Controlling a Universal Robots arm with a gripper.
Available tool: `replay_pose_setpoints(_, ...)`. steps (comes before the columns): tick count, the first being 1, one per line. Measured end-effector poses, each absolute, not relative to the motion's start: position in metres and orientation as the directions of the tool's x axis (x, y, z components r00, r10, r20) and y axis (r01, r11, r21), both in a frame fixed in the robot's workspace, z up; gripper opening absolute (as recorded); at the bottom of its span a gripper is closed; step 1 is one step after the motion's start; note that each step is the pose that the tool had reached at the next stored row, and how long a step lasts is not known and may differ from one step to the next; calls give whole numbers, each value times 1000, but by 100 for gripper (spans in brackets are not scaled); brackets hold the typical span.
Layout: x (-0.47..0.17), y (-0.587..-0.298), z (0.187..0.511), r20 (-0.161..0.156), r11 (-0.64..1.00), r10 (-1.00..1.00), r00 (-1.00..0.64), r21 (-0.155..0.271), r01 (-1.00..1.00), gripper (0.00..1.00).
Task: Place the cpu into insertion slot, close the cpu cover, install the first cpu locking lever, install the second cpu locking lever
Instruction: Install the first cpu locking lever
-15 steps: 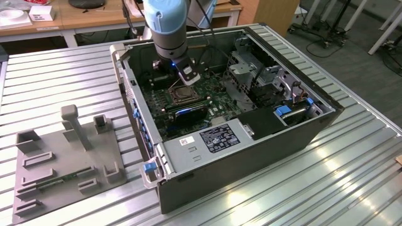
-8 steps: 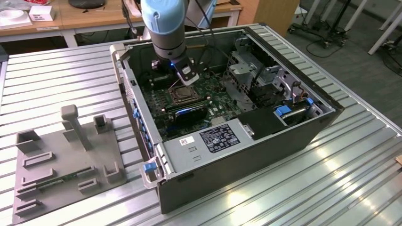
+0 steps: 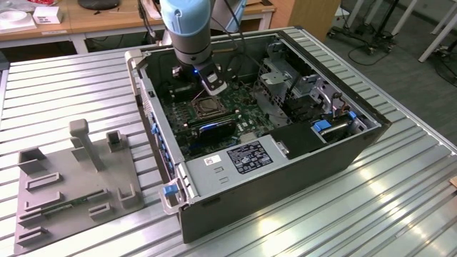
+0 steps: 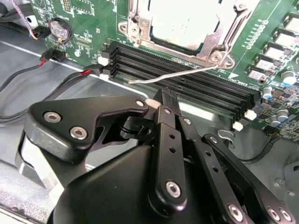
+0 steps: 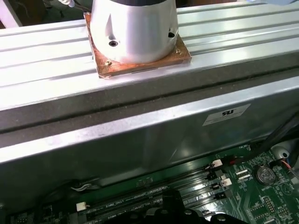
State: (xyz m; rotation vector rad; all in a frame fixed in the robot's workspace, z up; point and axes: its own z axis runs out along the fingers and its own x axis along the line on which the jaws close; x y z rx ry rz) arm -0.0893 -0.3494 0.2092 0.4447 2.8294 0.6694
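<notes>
In the second wrist view the pale silver cpu (image 4: 187, 21) lies in the insertion slot (image 4: 216, 57), with the silver frame of the cpu cover (image 4: 140, 25) down around it. One thin silver locking lever (image 4: 173, 74) sticks out free over the black memory slots. My gripper (image 4: 164, 95) hangs just short of that lever, its black fingers (image 4: 167, 116) together and holding nothing. In the exterior view the gripper (image 3: 214, 88) is inside the open computer case, behind the socket (image 3: 209, 105) on the green motherboard (image 3: 236, 115).
Long black memory slots (image 4: 196, 81) lie between the gripper and the socket. A coin battery (image 4: 60, 29) and red and black cables (image 4: 70, 77) are nearby. A metal drive cage (image 3: 286, 85) fills the case toward the exterior view's right. A grey fixture (image 3: 71, 176) stands on the slatted table.
</notes>
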Motion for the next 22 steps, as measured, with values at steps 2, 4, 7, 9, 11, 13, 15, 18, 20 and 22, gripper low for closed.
replay_pose_setpoints(2,-89,-350,209,-124,852,333,-935,463,243,11)
replay_pose_setpoints(4,-89,-351,209,-124,853,333,-935,461,243,11)
replay_pose_setpoints(7,-89,-352,209,-126,856,332,-935,457,243,11)
replay_pose_setpoints(9,-89,-352,209,-127,857,332,-935,454,243,11)
replay_pose_setpoints(11,-89,-353,209,-128,858,332,-935,452,243,11)
replay_pose_setpoints(13,-89,-353,209,-128,859,331,-935,452,243,11)
replay_pose_setpoints(15,-89,-353,209,-128,859,332,-935,451,243,11)
replay_pose_setpoints(18,-89,-354,209,-128,859,331,-935,451,243,11)
replay_pose_setpoints(20,-89,-354,209,-128,859,331,-935,451,243,11)
replay_pose_setpoints(22,-89,-354,209,-128,859,332,-935,451,243,11)
